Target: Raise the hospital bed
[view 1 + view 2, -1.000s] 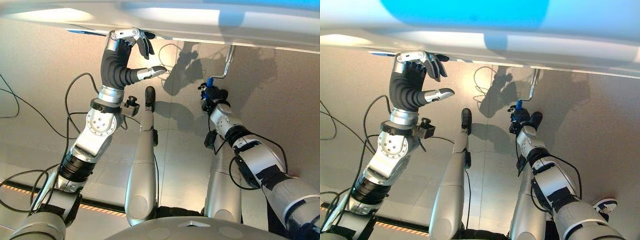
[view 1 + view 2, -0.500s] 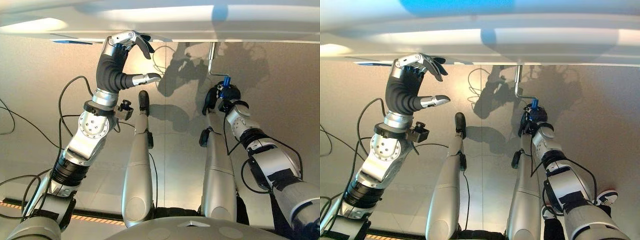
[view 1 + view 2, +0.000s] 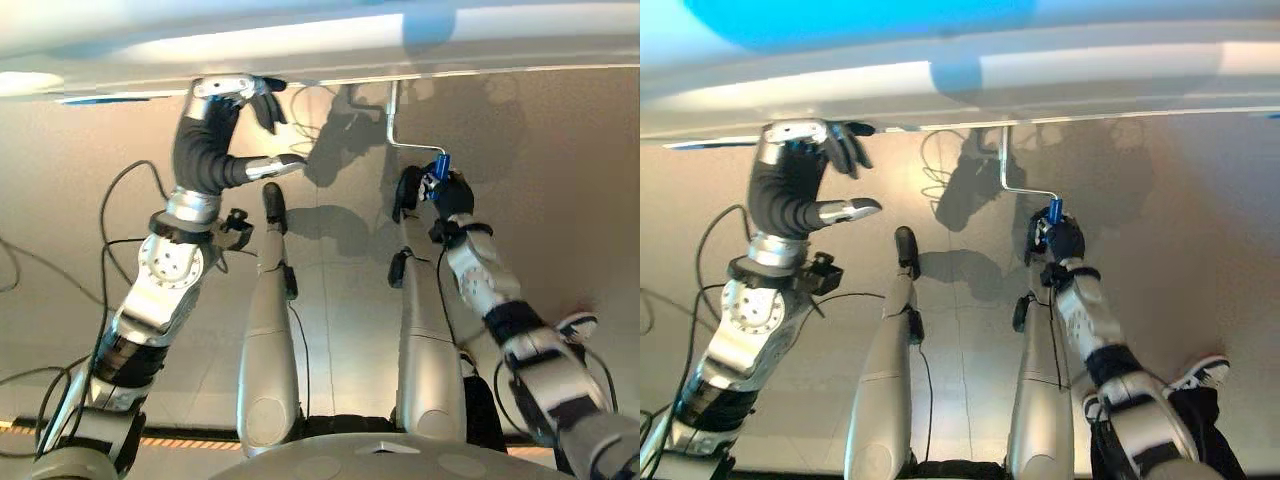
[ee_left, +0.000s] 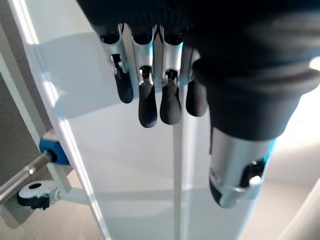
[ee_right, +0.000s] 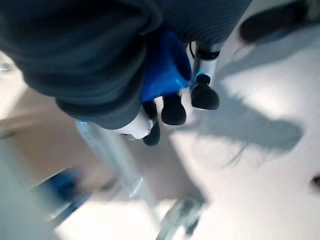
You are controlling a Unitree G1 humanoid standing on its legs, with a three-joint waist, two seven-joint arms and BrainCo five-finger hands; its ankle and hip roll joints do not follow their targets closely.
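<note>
Overhead, in the left eye view, the pale edge of the hospital bed (image 3: 330, 45) was seen running across the top of the scene, with the beige floor (image 3: 560, 200) spread below it. The left hand (image 3: 222, 110) was raised against the underside of the bed's edge, its fingers (image 3: 262, 98) bent over loosely and its thumb held out to the side; nothing was gripped in it. A thin metal crank (image 3: 398, 125) was seen hanging down from the bed's edge and bending sideways to a blue handle (image 3: 440, 168). The right hand (image 3: 447, 192) was closed around that handle.

In the right eye view the same arrangement was shown: the left hand (image 3: 800, 165) up at the bed's edge (image 3: 1090, 75), and the right hand (image 3: 1060, 238) wrapped on the blue handle (image 3: 1053, 212) at the end of the crank (image 3: 1005, 165).

In the left wrist view the left hand's fingers (image 4: 150, 85) were seen hanging in a relaxed row before a pale panel of the bed (image 4: 130, 170), with nothing held. A blue fitting (image 4: 50, 150) on a metal rod was seen at the panel's side.

In the right wrist view the blue handle (image 5: 165, 65) was held inside the right hand, with the dark fingertips (image 5: 190, 97) curled around it.
</note>
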